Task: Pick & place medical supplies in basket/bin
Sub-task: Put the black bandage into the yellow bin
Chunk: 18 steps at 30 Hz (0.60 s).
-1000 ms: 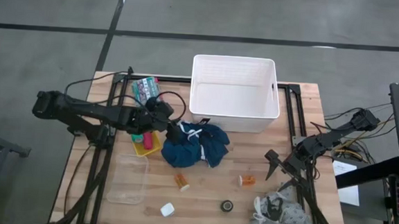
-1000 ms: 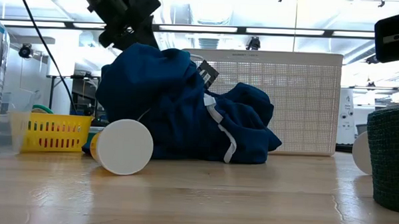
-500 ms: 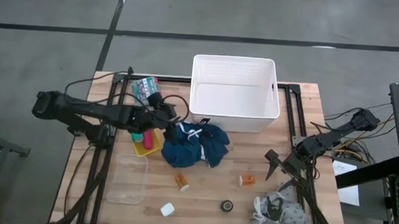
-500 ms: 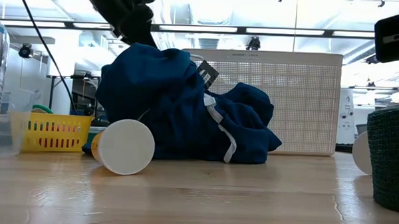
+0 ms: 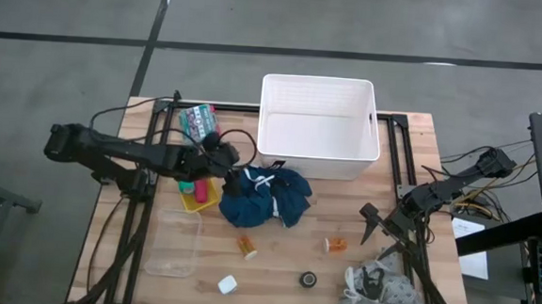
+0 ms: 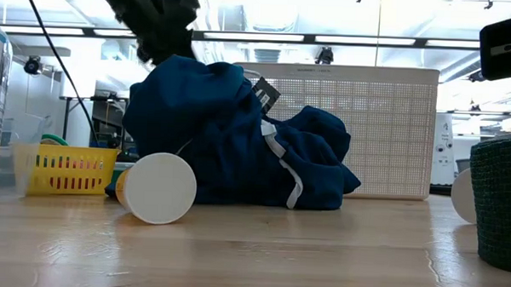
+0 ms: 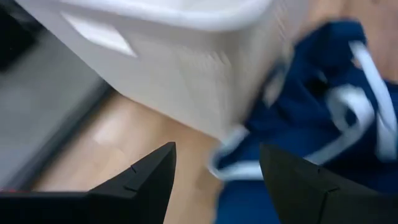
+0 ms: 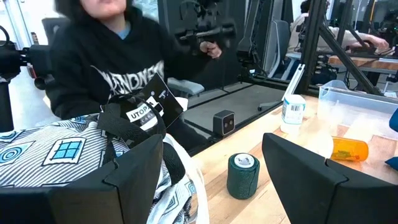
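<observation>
My left gripper (image 5: 224, 156) (image 7: 217, 148) is open and hovers between the yellow tray (image 5: 199, 195) and the white slotted tub (image 5: 318, 127), just left of the dark blue garment (image 5: 266, 195). It touches nothing. The garment lies heaped on the table against the tub's near wall (image 6: 358, 130). Two orange pill bottles (image 5: 246, 248) (image 5: 337, 244), a black tape roll (image 5: 308, 280) and a small white piece (image 5: 227, 284) lie on the near half of the table. My right gripper (image 5: 372, 224) (image 8: 212, 140) waits open beside the grey-white patterned cloth (image 5: 380, 291).
A clear plastic box (image 5: 173, 242) sits near the table's left near corner. The flat green patterned packet (image 5: 198, 119) lies at the far left. Cables trail along the left arm. A person in a black hoodie (image 8: 106, 68) sits beyond the table in the right wrist view.
My left gripper has barely moved and is still near the blue garment. The garment has stayed heaped where it was.
</observation>
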Motion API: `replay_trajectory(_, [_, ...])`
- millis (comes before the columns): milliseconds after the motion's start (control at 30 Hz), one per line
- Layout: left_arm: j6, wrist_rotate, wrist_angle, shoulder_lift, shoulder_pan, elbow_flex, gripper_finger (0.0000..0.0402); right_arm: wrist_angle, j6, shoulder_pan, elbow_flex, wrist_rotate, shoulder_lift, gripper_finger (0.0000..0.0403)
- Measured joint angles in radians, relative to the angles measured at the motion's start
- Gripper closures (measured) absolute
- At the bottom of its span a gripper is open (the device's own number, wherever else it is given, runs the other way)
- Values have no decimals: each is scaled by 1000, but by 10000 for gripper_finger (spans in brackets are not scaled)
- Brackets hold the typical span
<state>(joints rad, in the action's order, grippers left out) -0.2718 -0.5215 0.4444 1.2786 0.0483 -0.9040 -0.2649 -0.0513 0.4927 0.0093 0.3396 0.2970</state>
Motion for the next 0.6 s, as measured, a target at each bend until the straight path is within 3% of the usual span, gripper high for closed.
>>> replay_trajectory(167, [-129, 125, -71, 0, 1, 91, 164, 0, 0, 0, 0, 0, 0, 131])
replay_trajectory(400, [-237, 130, -88, 0, 1, 176, 164, 0, 0, 0, 0, 0, 0, 131])
replay_trajectory(600, [-231, 131, -123, 0, 3, 175, 164, 0, 0, 0, 0, 0, 0, 131])
